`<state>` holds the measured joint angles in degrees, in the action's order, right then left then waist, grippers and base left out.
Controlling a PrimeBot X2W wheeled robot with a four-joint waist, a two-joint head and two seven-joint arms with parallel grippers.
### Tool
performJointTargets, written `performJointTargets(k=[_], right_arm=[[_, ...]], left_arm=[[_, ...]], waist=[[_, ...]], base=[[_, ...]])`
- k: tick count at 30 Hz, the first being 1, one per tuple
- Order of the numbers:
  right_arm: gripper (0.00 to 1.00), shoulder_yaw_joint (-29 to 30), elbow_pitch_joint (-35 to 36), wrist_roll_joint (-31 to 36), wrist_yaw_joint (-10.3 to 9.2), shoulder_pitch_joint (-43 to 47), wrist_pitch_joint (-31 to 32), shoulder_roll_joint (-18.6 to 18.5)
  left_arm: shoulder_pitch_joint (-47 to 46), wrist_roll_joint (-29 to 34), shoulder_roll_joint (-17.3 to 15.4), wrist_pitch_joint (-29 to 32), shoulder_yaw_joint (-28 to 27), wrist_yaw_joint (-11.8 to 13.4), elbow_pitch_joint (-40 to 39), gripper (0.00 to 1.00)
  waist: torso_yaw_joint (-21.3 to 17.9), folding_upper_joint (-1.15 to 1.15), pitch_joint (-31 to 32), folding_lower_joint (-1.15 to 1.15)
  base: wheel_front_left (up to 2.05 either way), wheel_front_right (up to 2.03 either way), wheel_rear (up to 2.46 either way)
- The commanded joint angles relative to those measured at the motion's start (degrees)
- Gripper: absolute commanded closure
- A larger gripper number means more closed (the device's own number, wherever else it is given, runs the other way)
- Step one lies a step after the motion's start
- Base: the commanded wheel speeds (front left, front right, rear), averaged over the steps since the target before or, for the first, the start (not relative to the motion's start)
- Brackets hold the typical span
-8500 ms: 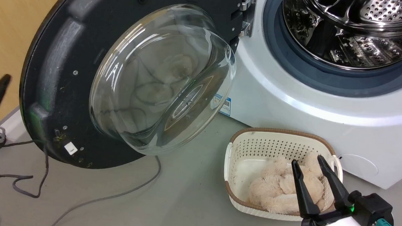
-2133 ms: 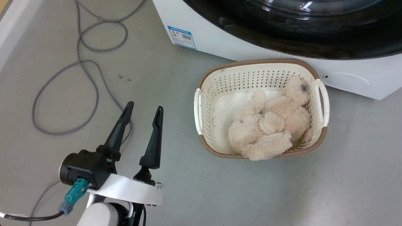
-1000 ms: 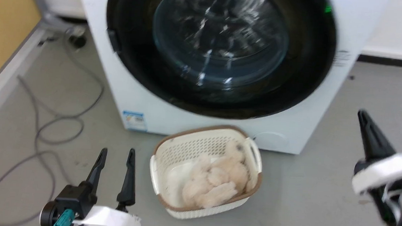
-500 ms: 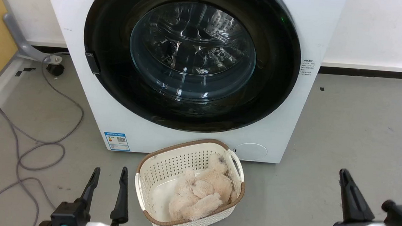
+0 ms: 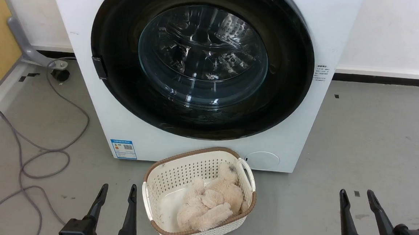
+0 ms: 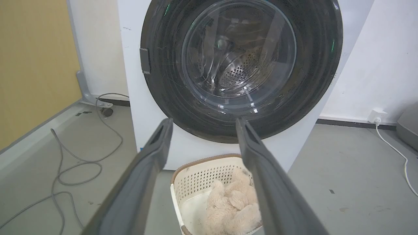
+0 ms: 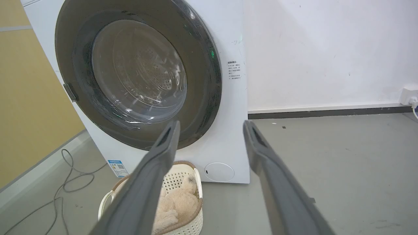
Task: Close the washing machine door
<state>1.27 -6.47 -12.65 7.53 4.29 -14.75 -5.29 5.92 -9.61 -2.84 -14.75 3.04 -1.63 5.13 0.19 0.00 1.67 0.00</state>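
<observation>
The washing machine door (image 5: 202, 59) lies flat against the white machine front, its wide black rim around the clear glass window, with the steel drum showing through. It appears the same way, shut, in the left wrist view (image 6: 240, 62) and the right wrist view (image 7: 137, 73). My left gripper (image 5: 117, 192) stands open at the lower left, well back from the machine, with nothing between its fingers (image 6: 156, 143). At the lower right my right gripper (image 5: 356, 196) is open and empty too, its fingers (image 7: 253, 137) pointing toward the machine.
A cream perforated basket (image 5: 155, 176) holding a beige plush toy (image 5: 209, 204) sits on the grey floor right before the machine. Grey cables (image 5: 44, 147) loop on the floor at left by a yellow wall. A white wall stands behind at right.
The door, wide open in the earliest frame, now lies shut against the machine. The camera has pulled back and tilted up. My right gripper is still at the lower right.
</observation>
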Motion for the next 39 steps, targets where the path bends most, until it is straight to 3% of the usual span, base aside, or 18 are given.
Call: performJointTargets(k=[1, 14, 15, 39], right_arm=[[0.00, 0.12, 0.41, -0.04, -0.04, 0.92, -0.25, 0.40], [0.00, -0.71, 0.17, -0.64, -0.04, 0.75, -0.25, 0.66], [1.00, -0.78, 0.04, -0.31, 0.00, 0.01, 0.00, 0.46], [1.00, -0.82, 1.10, 1.95, 0.00, -0.74, 2.46, 0.78]], left_arm=[[0.56, 0.47, -0.04, -0.25, 0.06, 0.17, -0.20, 0.00], [0.13, 0.45, -0.04, -0.25, 0.69, 0.56, -0.56, 0.00], [0.02, 0.34, 0.00, 0.00, 0.67, 0.46, -0.40, 1.00], [-0.97, 1.87, 0.01, 2.52, 0.08, 0.65, -1.12, 1.00]], waist=[[-0.02, 0.00, 0.02, 0.00], [0.20, 0.00, -0.10, 0.00], [0.21, 0.00, -0.10, 0.00], [0.14, 0.00, -0.36, 0.00]], base=[[0.00, 0.00, 0.00], [0.00, 0.00, 0.00], [0.00, 0.00, 0.00], [0.00, 0.00, 0.00]])
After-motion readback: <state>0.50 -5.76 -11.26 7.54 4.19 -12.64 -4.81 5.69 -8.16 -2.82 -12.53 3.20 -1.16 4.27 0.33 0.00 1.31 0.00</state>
